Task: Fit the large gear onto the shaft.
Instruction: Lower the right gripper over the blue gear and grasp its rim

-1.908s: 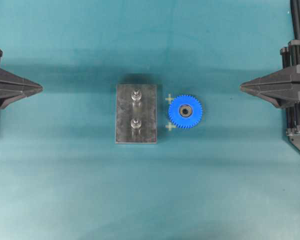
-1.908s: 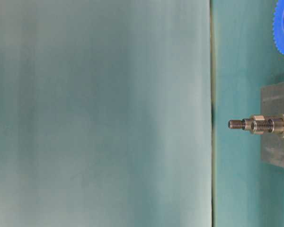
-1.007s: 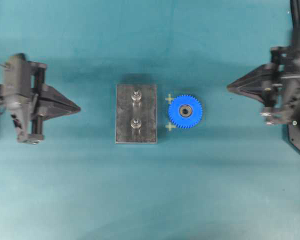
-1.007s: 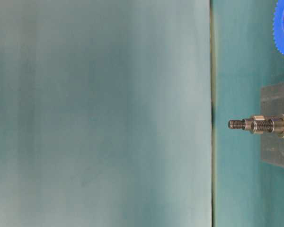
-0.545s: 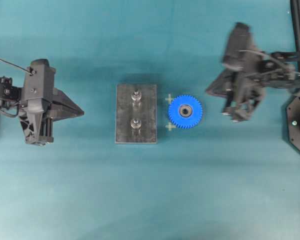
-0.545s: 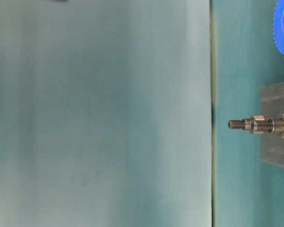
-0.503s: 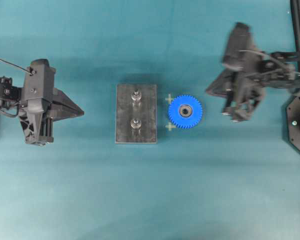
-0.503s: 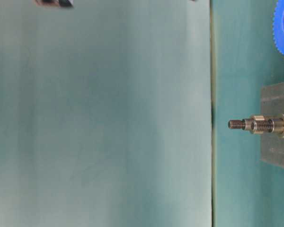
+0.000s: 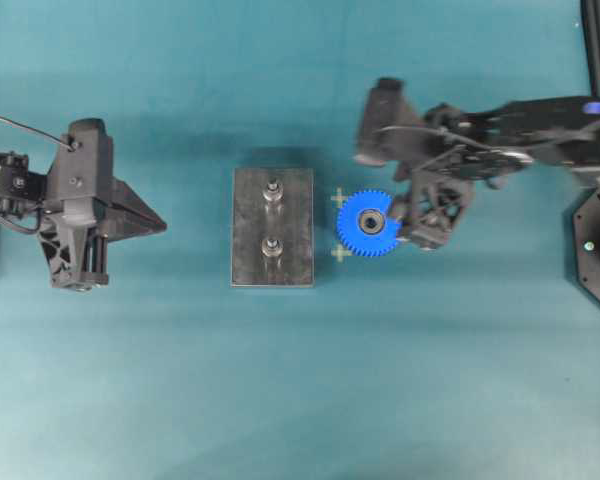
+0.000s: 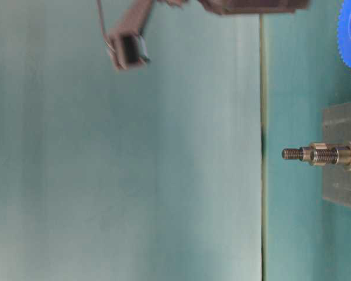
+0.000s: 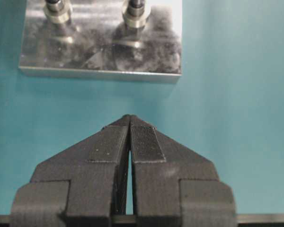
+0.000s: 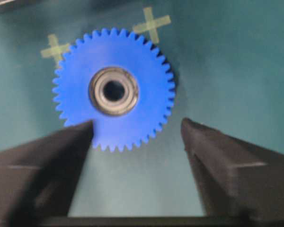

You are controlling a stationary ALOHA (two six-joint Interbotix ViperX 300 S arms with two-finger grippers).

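Gear (image 12: 114, 101) flat on the table (image 9: 300, 400) beside the plate (image 9: 272, 241), right end effector (image 12: 137, 135) spread above it: probably light, rigid plastic, best pinched across toothed rim.

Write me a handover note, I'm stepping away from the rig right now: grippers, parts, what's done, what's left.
Right gripper: open, poised over the blue gear, holding nothing.
Left gripper: shut and empty, off to the left of the grey plate.
Gear: flat on the mat beside the plate, between two tape crosses.
Shaft: bare, as is the second peg.
Done: approach only.
Left: grasp the gear, lift it, seat its hub on the shaft.
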